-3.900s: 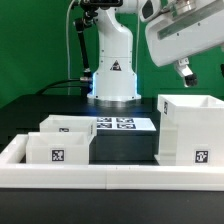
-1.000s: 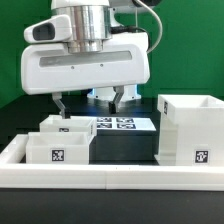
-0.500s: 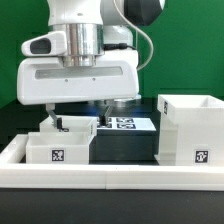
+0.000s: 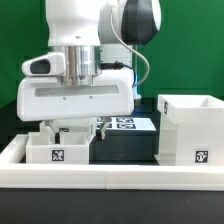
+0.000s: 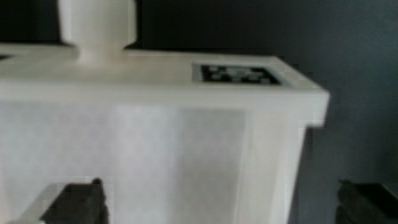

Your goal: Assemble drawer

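The drawer's tall boxy housing [image 4: 188, 128] stands at the exterior view's right. Two small white trays sit at the left: the front tray [image 4: 60, 150] shows its tag, and the rear tray [image 4: 82, 124] is mostly hidden behind my hand. My gripper [image 4: 73, 128] is open and low over the rear tray, one finger [image 4: 47, 129] above it and the other out past its right side. In the wrist view my gripper [image 5: 219, 205] straddles the right edge of a white tray [image 5: 160, 120] with a tag [image 5: 237, 75] on its top. The dark fingertips [image 5: 75, 203] stand on either side of that edge.
The low white border wall [image 4: 110, 180] runs along the front and left. The marker board [image 4: 128, 123] lies between trays and housing. The robot base stands behind my hand. A blurred white post [image 5: 95, 30] shows beyond the tray in the wrist view.
My gripper came from the upper right, moved left and dropped down over the two trays. Its fingers now reach the rear tray's level. The parts have not moved.
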### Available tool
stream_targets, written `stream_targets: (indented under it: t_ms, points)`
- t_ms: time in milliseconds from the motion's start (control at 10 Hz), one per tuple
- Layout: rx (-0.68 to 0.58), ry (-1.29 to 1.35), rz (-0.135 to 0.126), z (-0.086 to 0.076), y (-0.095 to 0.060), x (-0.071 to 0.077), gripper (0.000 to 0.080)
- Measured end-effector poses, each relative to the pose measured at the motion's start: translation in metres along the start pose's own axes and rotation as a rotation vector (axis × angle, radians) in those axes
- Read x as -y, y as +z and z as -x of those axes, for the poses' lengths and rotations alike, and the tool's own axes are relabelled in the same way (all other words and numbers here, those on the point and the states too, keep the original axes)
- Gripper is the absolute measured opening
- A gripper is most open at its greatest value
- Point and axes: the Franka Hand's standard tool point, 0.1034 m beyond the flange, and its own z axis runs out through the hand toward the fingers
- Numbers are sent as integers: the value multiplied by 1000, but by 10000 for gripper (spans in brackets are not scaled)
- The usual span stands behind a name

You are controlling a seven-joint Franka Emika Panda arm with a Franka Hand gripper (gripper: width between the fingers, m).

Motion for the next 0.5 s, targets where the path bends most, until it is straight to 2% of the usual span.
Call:
stream_targets:
  t_ms: [200, 400, 500]
  points:
    - [25, 2, -8, 10, 12, 4, 648]
    - [35, 0, -13, 13, 17, 7, 648]
    - [37, -2, -15, 13, 18, 8, 563]
